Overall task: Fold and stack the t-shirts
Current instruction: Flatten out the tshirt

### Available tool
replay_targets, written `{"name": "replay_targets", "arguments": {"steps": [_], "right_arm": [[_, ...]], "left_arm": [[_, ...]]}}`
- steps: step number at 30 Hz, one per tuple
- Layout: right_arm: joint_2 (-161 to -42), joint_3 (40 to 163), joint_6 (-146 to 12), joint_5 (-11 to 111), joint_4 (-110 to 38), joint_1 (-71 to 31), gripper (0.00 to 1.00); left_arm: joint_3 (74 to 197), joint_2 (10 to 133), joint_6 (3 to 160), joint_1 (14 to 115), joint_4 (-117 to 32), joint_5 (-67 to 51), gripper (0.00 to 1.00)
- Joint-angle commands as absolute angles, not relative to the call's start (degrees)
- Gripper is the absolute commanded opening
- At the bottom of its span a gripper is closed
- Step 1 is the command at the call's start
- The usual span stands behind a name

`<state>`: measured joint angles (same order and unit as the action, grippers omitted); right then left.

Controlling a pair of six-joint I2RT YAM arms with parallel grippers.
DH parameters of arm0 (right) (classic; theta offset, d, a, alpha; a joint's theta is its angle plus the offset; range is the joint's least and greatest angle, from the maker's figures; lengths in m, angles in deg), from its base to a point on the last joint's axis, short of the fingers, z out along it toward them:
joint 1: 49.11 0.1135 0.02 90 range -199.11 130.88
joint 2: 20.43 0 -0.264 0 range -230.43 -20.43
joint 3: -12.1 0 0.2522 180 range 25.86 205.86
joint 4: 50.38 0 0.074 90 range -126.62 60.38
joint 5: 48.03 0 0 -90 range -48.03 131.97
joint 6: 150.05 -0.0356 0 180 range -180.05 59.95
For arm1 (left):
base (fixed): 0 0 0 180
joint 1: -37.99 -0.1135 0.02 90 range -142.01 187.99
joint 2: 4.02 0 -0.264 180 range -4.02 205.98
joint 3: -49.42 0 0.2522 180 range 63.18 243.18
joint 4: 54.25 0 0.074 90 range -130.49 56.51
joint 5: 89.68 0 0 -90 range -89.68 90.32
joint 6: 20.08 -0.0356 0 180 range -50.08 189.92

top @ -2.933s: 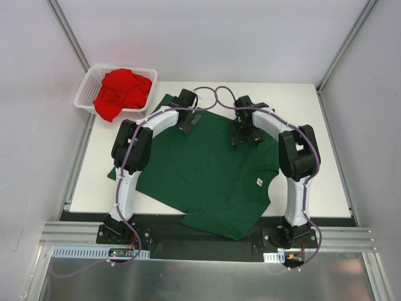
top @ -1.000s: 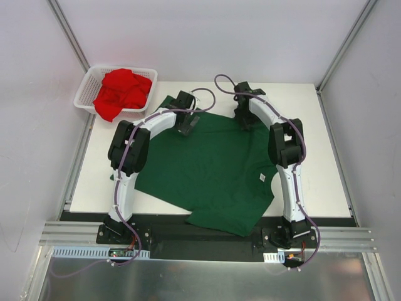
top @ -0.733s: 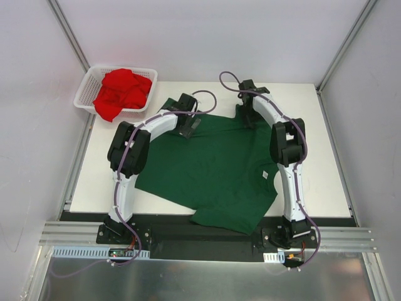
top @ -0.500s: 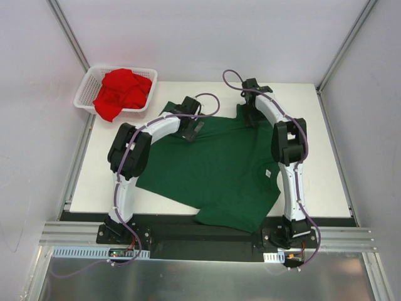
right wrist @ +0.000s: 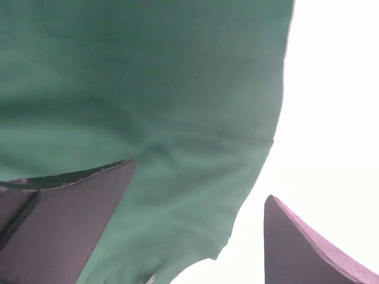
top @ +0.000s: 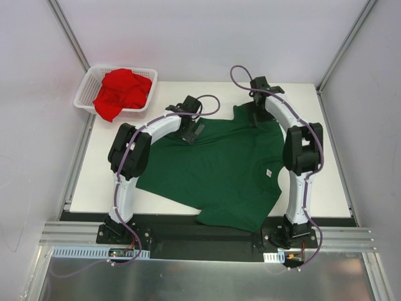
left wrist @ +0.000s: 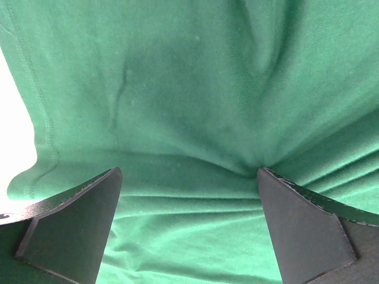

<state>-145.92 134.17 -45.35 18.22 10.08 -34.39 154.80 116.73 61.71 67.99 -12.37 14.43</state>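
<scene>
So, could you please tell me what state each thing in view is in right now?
green t-shirt: spread out on the table, wrinkled, unfolded.
red t-shirt: crumpled in the basket.
basket: upright, holding the red t-shirt.
left claw: open, low over the green t-shirt.
right claw: open, straddling the green t-shirt's edge.

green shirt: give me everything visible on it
The green shirt is plain dark knit cloth, short-sleeved, with a white label inside the neck. It lies spread mostly flat and skewed on the white table, neck toward the right arm, one sleeve overhanging the near edge. The left gripper and right gripper, both open, sit at its far edge; cloth puckers by the left one.
</scene>
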Motion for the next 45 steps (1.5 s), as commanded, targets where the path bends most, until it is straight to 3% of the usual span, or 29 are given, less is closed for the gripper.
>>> {"name": "replay_targets", "arguments": {"steps": [1, 7, 14, 31, 45], "right_arm": [[-132.0, 130.6, -48.1, 19.6, 9.3, -33.2, 1.0], [-124.3, 121.9, -52.4, 24.4, 9.7, -30.8, 1.0], [-123.2, 111.2, -56.2, 25.2, 5.2, -26.9, 1.0], [-123.4, 108.2, -57.4, 25.8, 4.7, -23.3, 1.0], [-123.7, 106.0, -57.9, 26.6, 4.4, -22.0, 1.0]], "left_arm": [[161.5, 118.1, 61.0, 67.0, -8.6, 12.9, 0.99], [167.2, 122.3, 59.2, 65.3, -8.5, 13.1, 0.99], [169.4, 125.7, 59.0, 63.6, -8.6, 12.1, 0.99], [181.6, 134.7, 56.4, 61.2, -8.5, 19.1, 0.99], [184.0, 136.8, 55.9, 59.7, -8.5, 24.4, 0.99]]}}
